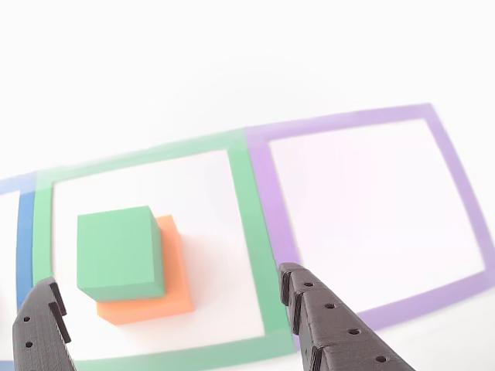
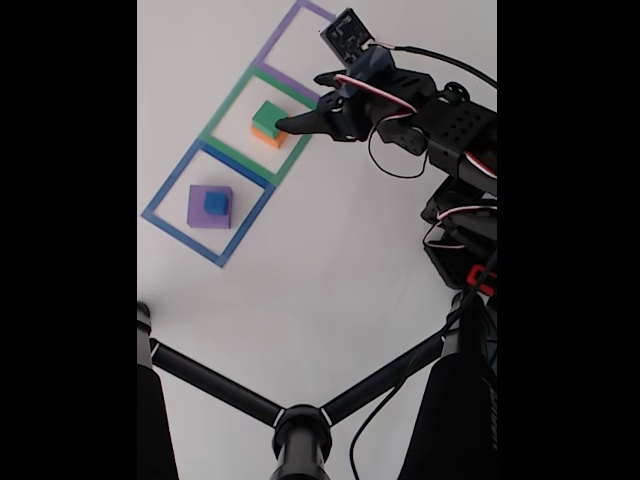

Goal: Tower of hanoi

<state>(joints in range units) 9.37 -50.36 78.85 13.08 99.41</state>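
We see the green block point(image 1: 121, 252) stacked on the orange block point(image 1: 158, 292) inside the green outline point(image 1: 251, 224). In the fixed view, the blue cube point(image 2: 215, 203) sits on the purple slab point(image 2: 208, 207) in the blue outline point(image 2: 165, 196), at seven o'clock from that stack. Our gripper point(image 1: 166, 325) hovers spread wide, empty, at three o'clock of the green block.

A mint-green block point(image 1: 120, 251) sits on an orange block point(image 1: 158, 297), and a blue cube point(image 2: 216, 203) on a purple slab point(image 2: 209, 207). The desk point(image 2: 330, 260) is plain white, marked with flat purple point(image 1: 456, 193), green point(image 1: 251, 232) and blue point(image 1: 25, 232) square outlines. The claw point(image 1: 166, 317) is matte black.
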